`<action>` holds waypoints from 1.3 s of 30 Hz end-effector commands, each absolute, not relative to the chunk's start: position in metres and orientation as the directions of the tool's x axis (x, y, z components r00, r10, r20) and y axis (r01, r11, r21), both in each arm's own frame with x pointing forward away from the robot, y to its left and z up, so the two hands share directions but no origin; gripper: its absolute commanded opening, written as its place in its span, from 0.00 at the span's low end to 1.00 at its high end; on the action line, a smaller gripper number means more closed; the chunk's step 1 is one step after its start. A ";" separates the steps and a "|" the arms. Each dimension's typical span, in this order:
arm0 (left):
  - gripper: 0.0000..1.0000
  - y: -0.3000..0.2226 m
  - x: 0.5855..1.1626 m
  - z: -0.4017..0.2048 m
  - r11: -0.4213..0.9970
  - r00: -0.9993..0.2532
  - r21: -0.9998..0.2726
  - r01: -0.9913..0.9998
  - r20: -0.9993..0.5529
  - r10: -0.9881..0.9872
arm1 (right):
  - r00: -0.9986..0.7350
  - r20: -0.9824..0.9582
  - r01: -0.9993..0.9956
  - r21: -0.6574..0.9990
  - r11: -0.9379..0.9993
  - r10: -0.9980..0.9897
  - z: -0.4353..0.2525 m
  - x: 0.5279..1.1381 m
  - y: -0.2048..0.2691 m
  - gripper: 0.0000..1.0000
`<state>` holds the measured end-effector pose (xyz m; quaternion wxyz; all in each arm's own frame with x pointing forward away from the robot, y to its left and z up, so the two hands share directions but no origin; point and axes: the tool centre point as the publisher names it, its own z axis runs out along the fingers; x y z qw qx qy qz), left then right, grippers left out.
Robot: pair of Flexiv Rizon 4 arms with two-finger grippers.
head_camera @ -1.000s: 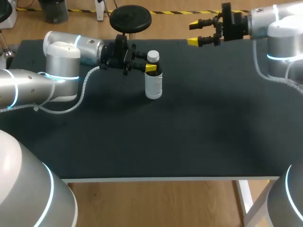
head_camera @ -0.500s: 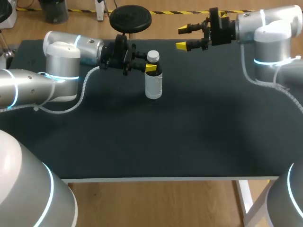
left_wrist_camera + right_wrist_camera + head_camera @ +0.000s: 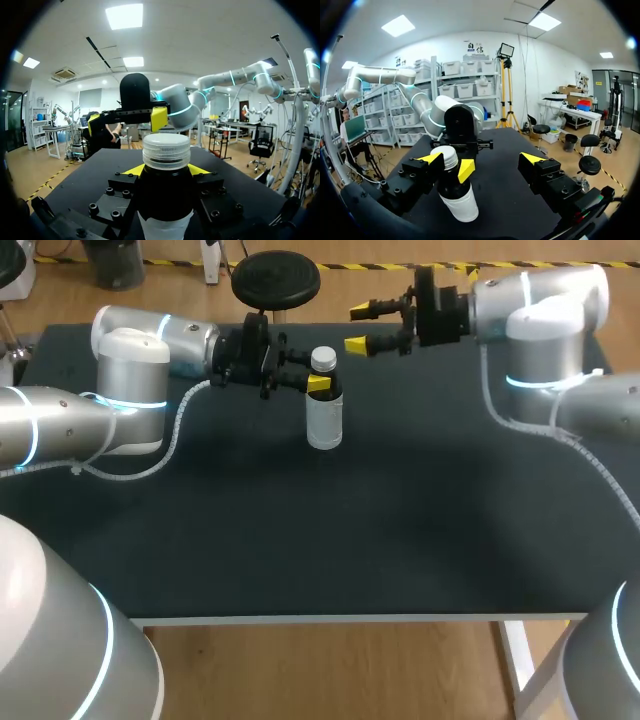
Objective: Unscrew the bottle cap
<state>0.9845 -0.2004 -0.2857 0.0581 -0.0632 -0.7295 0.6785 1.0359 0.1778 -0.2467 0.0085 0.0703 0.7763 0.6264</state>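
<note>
Bottle [image 3: 324,418] upright on the far middle of the table [image 3: 350,540], its neck clamped between the fingers of the left gripper [image 3: 318,383] just below the white cap [image 3: 323,359]. The right gripper [image 3: 358,328], jaws wide apart and empty, has advanced leftward and is now near the cap.

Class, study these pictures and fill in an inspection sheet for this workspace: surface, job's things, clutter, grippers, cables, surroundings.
Surface: dark table, flat.
Job's things: bottle stands upright in the table's far half, white cap on it.
Clutter: nothing seen.
Grippers: left gripper shut on the bottle's neck, just below the cap; right gripper open, in the air beside the cap, touching nothing.
Cables: left arm's cable, white, loops down onto the table; right arm's cable hangs along that arm.
Surroundings: black round stool, wooden floor and hazard tape beyond the table; shelves farther off.
</note>
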 end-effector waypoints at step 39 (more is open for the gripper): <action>0.00 -0.200 0.985 -0.286 0.071 -0.985 -0.997 0.014 -0.002 0.172 | -0.988 0.089 0.110 0.979 0.172 0.128 -0.254 1.002 0.207 1.00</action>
